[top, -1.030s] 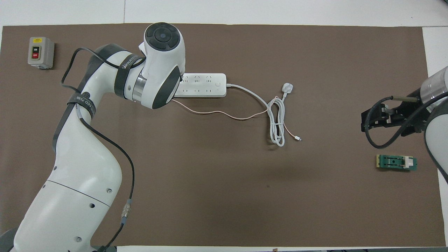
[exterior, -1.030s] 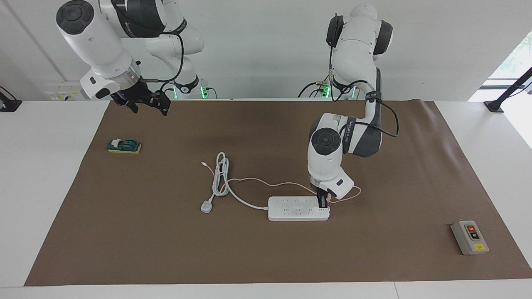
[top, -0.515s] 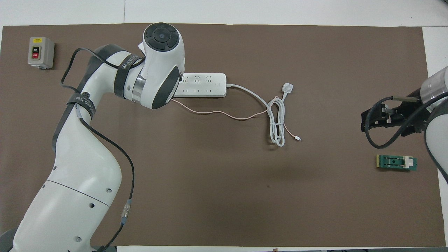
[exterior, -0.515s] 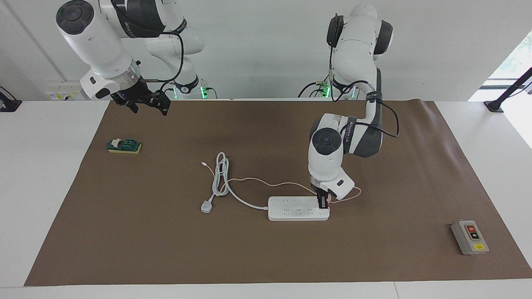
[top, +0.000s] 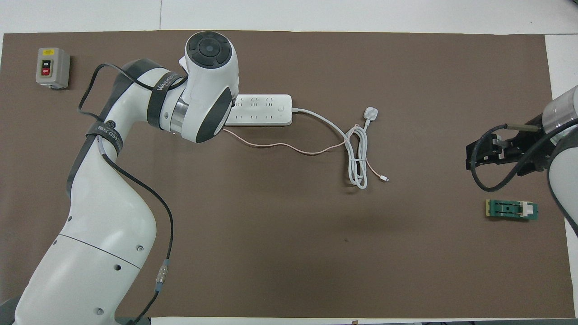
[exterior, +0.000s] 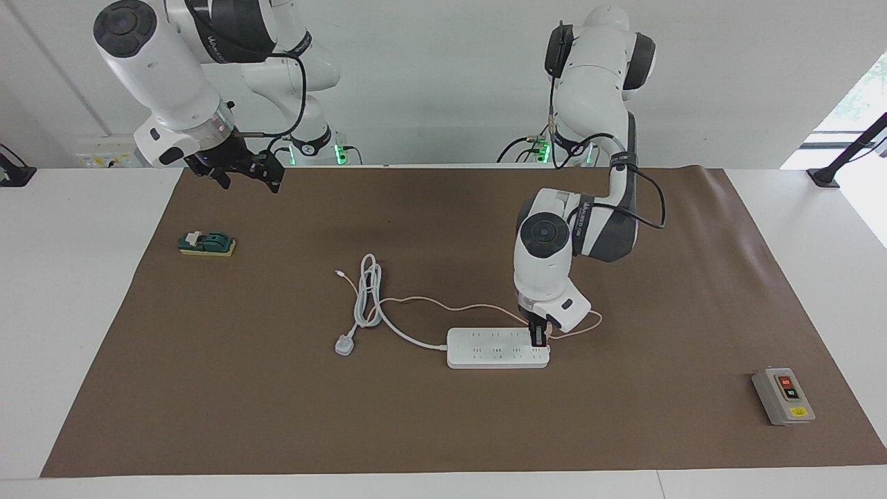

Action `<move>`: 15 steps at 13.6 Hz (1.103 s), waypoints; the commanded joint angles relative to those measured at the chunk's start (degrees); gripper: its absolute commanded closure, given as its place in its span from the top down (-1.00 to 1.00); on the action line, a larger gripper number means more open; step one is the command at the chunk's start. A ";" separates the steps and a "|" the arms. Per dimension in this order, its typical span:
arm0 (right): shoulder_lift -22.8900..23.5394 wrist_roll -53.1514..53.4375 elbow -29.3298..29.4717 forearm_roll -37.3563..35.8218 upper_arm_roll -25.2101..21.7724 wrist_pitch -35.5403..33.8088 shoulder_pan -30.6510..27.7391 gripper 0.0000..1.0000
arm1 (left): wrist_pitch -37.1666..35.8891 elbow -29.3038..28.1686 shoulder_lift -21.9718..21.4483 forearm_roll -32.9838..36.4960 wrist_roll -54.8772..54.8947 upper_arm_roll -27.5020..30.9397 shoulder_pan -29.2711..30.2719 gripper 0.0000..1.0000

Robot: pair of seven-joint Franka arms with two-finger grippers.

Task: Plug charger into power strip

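The white power strip (exterior: pixel 485 348) lies flat on the brown mat, also in the overhead view (top: pixel 264 110). My left gripper (exterior: pixel 538 337) points straight down onto the strip's end toward the left arm's end of the table. It is shut on the pale-pink charger (exterior: pixel 547 334), of which only a sliver shows between the fingers. The charger's thin pink cable (exterior: pixel 429 301) runs from the gripper across the mat (top: pixel 280 145). In the overhead view the left wrist hides the gripper and charger. My right gripper (exterior: pixel 244 173) is open and empty, waiting above the mat's edge at the right arm's end (top: pixel 485 151).
The strip's thick white cord coils beside it and ends in a white three-pin plug (exterior: pixel 344 344) (top: pixel 370 113). A grey box with red and black buttons (exterior: pixel 783 396) sits at the left arm's end. A green and yellow block (exterior: pixel 206 243) lies below the right gripper.
The left wrist has shifted very slightly while the gripper stays on the strip's end. The right arm has not moved.
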 commanded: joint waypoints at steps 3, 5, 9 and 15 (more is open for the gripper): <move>-1.03 -1.48 -0.96 -0.30 0.48 -0.57 -1.39 1.00 | 1.22 -4.10 -0.70 -0.47 0.71 0.18 -0.40 -1.00; -1.03 -1.48 -0.96 -0.22 0.48 -0.58 -1.48 1.00 | 1.48 -4.19 -0.62 -0.47 0.71 0.18 -0.40 -1.00; -1.03 -1.48 -0.96 -0.30 0.48 -0.49 -1.40 1.00 | 1.84 -3.75 -0.26 -0.38 0.71 0.18 -0.40 -1.00; -1.03 -1.48 -0.96 -0.30 0.48 -0.58 -1.39 1.00 | 2.28 -3.75 -0.18 -0.47 0.54 0.18 -1.19 -1.00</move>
